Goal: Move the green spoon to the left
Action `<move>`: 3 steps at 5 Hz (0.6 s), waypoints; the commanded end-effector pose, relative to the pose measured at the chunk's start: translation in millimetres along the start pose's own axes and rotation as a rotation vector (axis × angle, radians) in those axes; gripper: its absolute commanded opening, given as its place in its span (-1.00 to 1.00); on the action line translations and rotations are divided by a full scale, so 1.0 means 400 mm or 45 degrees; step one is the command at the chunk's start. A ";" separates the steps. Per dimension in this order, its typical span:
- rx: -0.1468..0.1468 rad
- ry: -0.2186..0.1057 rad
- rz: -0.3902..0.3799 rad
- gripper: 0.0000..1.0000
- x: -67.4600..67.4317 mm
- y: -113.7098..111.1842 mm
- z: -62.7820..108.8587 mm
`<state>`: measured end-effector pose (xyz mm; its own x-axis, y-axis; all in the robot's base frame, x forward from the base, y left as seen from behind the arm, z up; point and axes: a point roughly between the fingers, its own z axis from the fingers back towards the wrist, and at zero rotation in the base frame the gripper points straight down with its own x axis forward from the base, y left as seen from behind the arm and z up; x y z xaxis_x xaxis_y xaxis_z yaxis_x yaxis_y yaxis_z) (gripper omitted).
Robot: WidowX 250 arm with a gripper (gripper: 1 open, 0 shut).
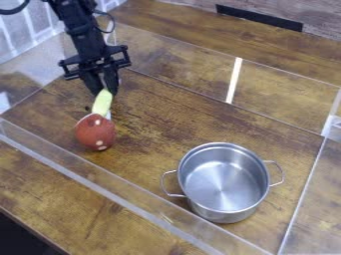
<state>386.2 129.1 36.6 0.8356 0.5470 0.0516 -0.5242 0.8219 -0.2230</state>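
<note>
My gripper (pixel 102 88) points almost straight down at the upper left of the wooden table, shut on the upper end of the green spoon (pixel 103 102). The spoon's pale yellow-green handle hangs below the fingers, tilted, and its lower end reaches the top of the red-brown rounded toy (pixel 94 131). I cannot make out the spoon's silver bowl; it is hidden at the toy or behind the fingers. Whether the spoon's tip touches the table I cannot tell.
A shiny steel pot (pixel 224 179) stands empty at the lower right. A low clear plastic wall (pixel 134 204) runs along the front edge, with more clear panels (pixel 234 80) at the back and right. The black arm (pixel 76 25) comes down from the upper left.
</note>
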 end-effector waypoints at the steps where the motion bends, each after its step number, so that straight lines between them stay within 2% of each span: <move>1: -0.011 -0.050 -0.035 -1.00 0.037 0.037 0.019; 2: -0.016 -0.028 -0.074 -1.00 0.047 0.059 0.006; 3: 0.022 -0.035 -0.061 -1.00 0.052 0.061 0.034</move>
<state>392.2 146.5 33.8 0.8687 0.4922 0.0566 -0.4708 0.8556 -0.2150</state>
